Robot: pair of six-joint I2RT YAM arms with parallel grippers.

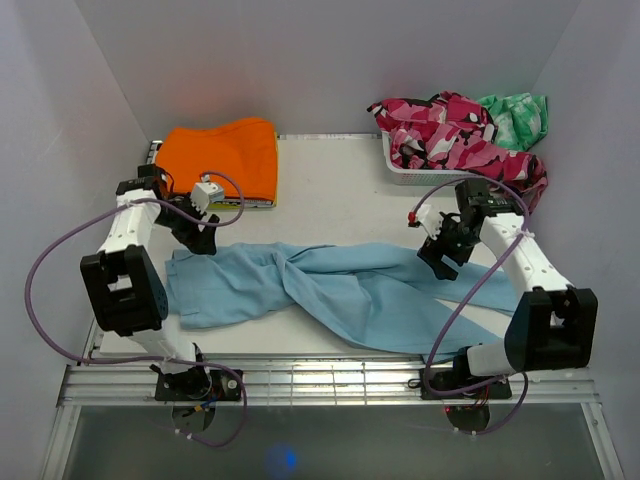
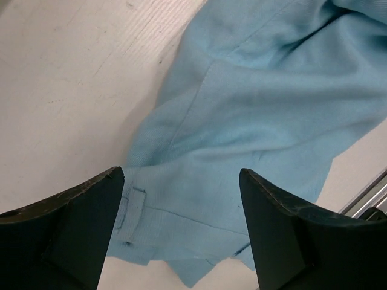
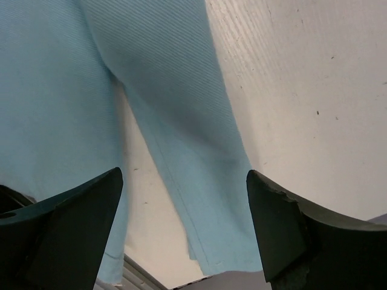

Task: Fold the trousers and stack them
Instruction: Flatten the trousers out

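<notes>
The light blue trousers (image 1: 330,290) lie spread across the near half of the table, waist end at the left and legs running to the right. My left gripper (image 1: 200,240) hovers open just above the waist corner; the left wrist view shows the waistband with a belt loop (image 2: 181,217) between the spread fingers (image 2: 78,229). Over the far edge of the leg ends my right gripper (image 1: 445,255) is open. In the right wrist view two trouser legs (image 3: 181,121) run down between the fingers (image 3: 290,229), with nothing gripped.
A folded orange garment (image 1: 225,155) lies at the back left. At the back right a white basket (image 1: 400,170) holds a pink camouflage garment (image 1: 450,135) and a green one (image 1: 515,115). The table's metal front rail (image 1: 330,375) runs just below the trousers.
</notes>
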